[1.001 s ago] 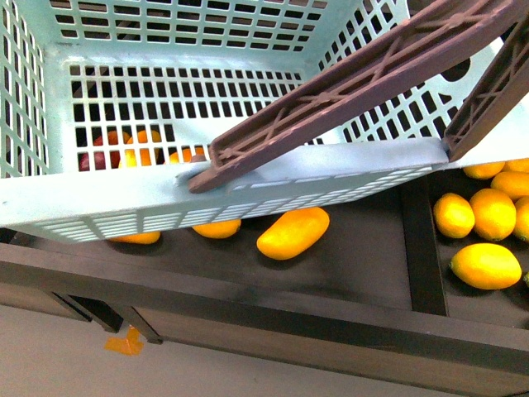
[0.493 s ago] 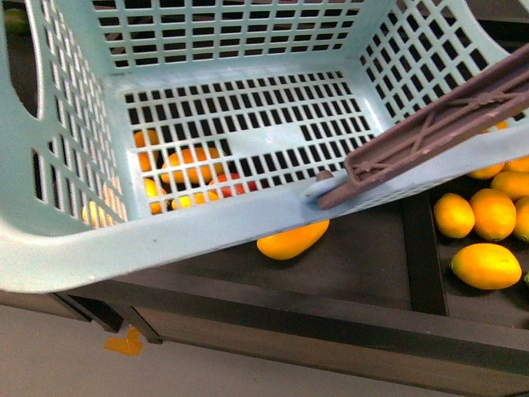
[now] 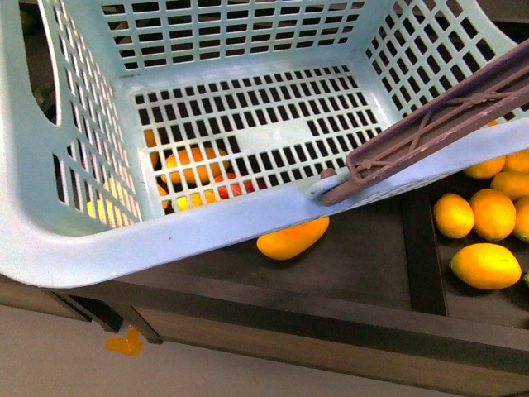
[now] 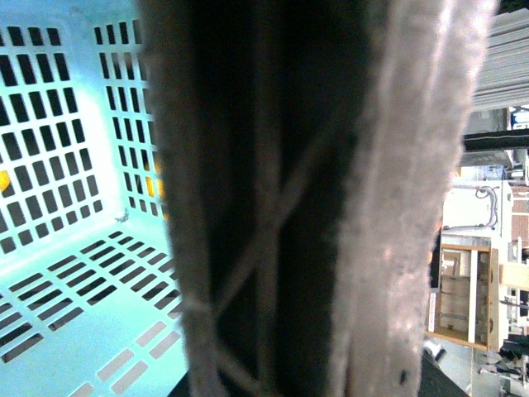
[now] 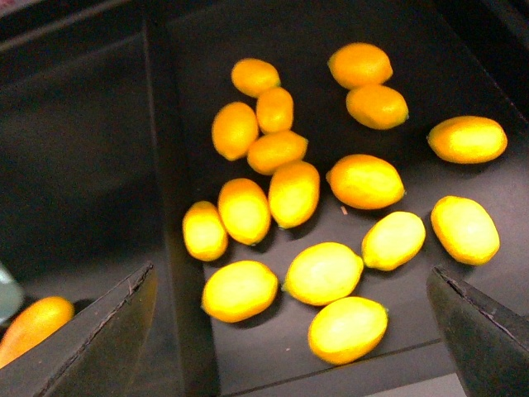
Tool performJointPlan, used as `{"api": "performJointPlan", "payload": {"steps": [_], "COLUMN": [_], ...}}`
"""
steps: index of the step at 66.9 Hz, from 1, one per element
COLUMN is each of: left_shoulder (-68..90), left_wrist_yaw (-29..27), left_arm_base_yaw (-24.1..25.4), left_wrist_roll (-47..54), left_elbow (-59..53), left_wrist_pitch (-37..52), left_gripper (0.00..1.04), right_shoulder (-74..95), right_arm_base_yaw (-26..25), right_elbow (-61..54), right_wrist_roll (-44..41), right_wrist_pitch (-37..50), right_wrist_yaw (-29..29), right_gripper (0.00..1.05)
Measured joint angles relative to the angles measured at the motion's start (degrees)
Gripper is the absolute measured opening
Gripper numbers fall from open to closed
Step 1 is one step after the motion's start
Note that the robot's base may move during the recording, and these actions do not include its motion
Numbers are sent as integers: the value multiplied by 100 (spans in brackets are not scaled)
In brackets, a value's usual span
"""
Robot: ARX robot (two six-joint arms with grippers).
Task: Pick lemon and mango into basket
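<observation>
Zero fruit is held in the basket, barely moved this past second; mango is left beneath its rim, lemon lower right; right gripper is spread wide; left gripper cannot be told.

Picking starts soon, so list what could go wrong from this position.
The basket hangs tilted over the bin and hides part of the mango in the front view, so a grasp there may be misjudged. Several lemons lie touching under the open right gripper; closing might catch two or knock neighbours.
</observation>
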Motion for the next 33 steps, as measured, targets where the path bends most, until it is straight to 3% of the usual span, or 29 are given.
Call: {"api": "performJointPlan", "payload": {"steps": [12,33], "left_shoulder": [0,0], "left_wrist_yaw": [-2,7], "left_arm_base_yaw": [0,-2], "left_wrist_roll": [0,-2], "left_elbow": [0,0], "left_wrist_pitch": [-2,-2], "left_gripper": [15,15], "right_shoulder": [2802,5556], "right_arm_base_yaw": [-2,-22], "right_elbow": [1115,3373], "right_wrist_roll": [-1016,-2957], "right_wrist_pitch": [1078,326], "right_wrist_yaw": [380,597], "right_gripper": [96,96]}}
